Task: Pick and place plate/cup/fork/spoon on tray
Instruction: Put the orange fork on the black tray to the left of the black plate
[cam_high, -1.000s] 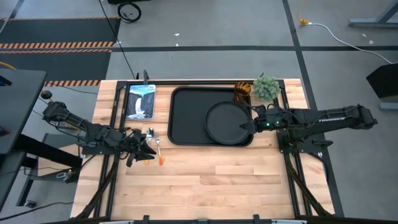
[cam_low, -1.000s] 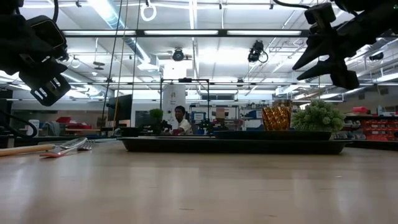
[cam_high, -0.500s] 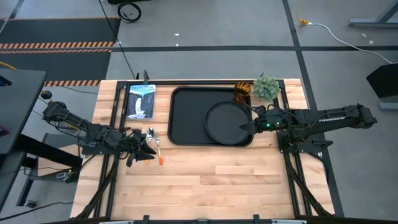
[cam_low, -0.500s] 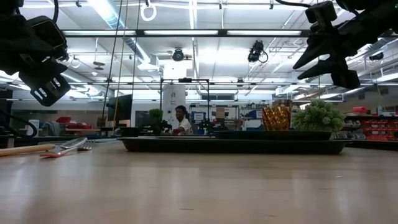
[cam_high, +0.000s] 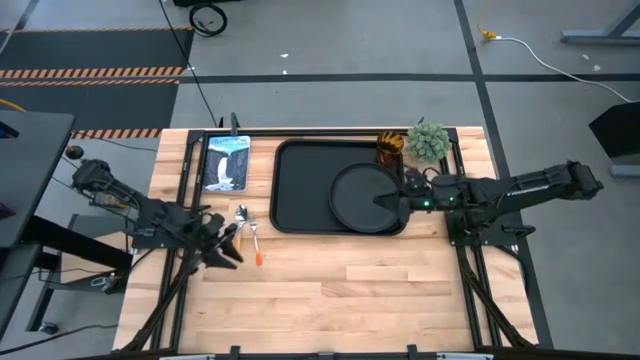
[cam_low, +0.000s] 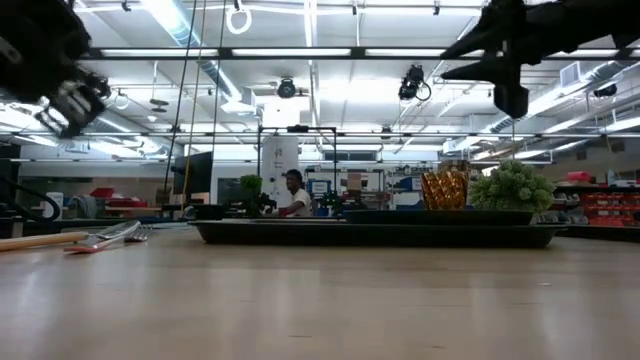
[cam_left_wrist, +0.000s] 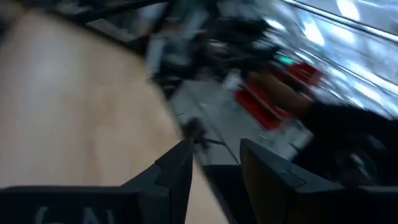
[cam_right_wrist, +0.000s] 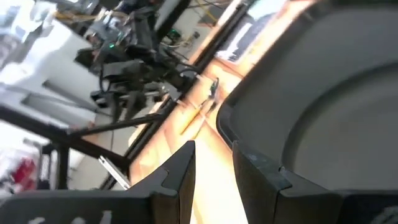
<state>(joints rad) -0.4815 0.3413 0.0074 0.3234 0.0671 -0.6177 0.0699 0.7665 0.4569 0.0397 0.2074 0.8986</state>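
Resting inside the tray (cam_high: 300, 190) at frame centre, the plate (cam_high: 360, 197) looks already placed, so the right gripper (cam_high: 384, 200) hangs over its right edge with fingers slightly apart, holding nothing. Overhead, the fork (cam_high: 255, 241) and spoon (cam_high: 241, 217) lie left of the tray beside the empty, narrowly parted left gripper (cam_high: 232, 243), probably next, while the low view also shows the cup (cam_low: 444, 189) standing upright behind the tray.

Grey concrete floor (cam_high: 330, 50) surrounds the wooden desk (cam_high: 330, 290); a hazard-striped mat (cam_high: 90, 45) lies at ten o'clock. Fluorescent ceiling lights (cam_low: 300, 52) shine over shelving (cam_low: 600, 205), and a seated person (cam_low: 292, 194) is far off.
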